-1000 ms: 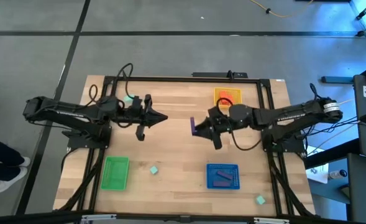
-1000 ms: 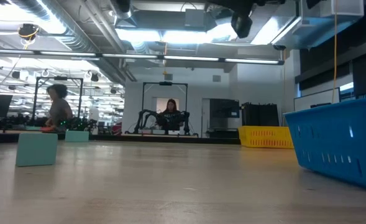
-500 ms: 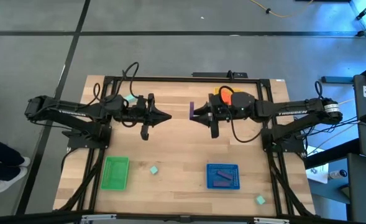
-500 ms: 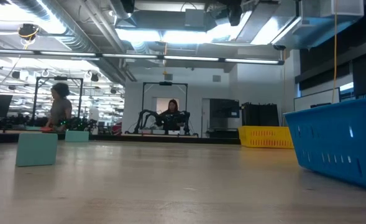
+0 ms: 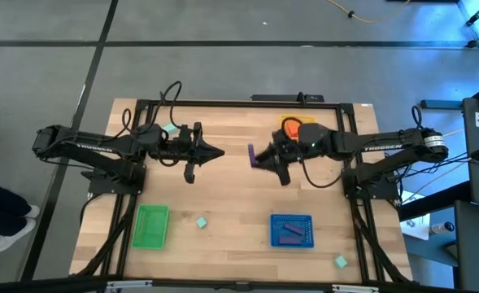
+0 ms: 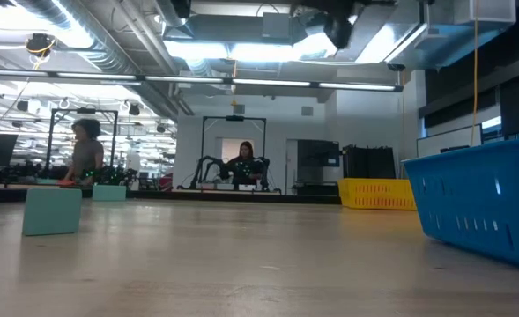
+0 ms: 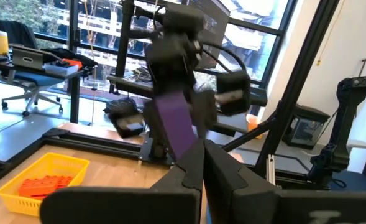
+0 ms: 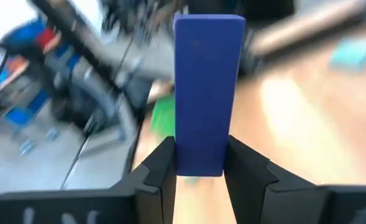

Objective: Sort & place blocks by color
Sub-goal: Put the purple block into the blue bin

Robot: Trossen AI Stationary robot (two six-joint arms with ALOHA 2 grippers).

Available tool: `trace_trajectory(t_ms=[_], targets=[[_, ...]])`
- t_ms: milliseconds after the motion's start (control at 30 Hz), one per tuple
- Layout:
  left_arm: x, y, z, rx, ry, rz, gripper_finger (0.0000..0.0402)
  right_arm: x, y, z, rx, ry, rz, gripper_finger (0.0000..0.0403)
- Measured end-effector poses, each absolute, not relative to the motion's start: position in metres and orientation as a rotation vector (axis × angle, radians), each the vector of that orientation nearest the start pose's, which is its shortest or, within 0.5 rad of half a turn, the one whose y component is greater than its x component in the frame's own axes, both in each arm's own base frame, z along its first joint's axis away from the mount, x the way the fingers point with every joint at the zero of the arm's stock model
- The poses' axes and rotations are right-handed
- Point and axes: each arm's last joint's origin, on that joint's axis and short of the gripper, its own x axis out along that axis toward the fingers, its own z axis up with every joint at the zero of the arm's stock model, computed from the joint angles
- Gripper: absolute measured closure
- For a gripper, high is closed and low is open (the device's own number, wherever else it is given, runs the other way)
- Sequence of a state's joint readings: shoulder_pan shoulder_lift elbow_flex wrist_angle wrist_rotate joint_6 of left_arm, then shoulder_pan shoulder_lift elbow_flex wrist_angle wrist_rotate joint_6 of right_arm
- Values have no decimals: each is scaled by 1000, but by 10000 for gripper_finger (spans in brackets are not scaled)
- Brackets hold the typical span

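Right gripper [image 5: 259, 156]: you have it clamped on a purple block [image 8: 206, 87], the bar standing upright between the two fingers, held over the table's middle, toward the far edge.
Change: a second ago it hung nearer the middle with the block; half a second ago it swung toward the far edge; now it tips slightly back, so you are mid-carry, nothing released.
Left gripper [image 5: 215, 154]: waits over the table's left-middle, its fingers together on nothing, pointing at the right one.
Blue tray [image 5: 291, 229]: near the near edge, already holding purple pieces; I judge this is where your bar goes.
Yellow tray [image 7: 44, 178]: far side, holding orange-red blocks [image 7: 43, 185].
Left to do: mint blocks [image 5: 201, 221] lie loose on the table; the green tray [image 5: 151, 225] looks empty.
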State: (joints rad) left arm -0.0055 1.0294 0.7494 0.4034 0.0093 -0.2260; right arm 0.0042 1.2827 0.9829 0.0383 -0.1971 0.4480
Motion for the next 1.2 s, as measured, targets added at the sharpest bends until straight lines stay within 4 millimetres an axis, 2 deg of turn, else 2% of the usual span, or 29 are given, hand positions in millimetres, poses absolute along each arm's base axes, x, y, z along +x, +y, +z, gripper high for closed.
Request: trace_trajectory(t_ms=[100,333,500,633,1000,1200], targets=[[232,-1,332,-225,-121,-28,402,283,28,303,554,489,214,298],[232,-1,331,-201,-119,-26,402,249,102,280,695,927,327,298],[232,0,331,-194,-119,-22,402,220,135,264,704,1161,215,298],[232,0,331,-181,-118,-20,402,214,148,248,678,1268,102,298],[232,0,331,-174,-116,-18,402,236,166,192,592,1439,15,298],[232,0,331,-174,-116,-17,402,242,170,171,562,1503,-4,298]])
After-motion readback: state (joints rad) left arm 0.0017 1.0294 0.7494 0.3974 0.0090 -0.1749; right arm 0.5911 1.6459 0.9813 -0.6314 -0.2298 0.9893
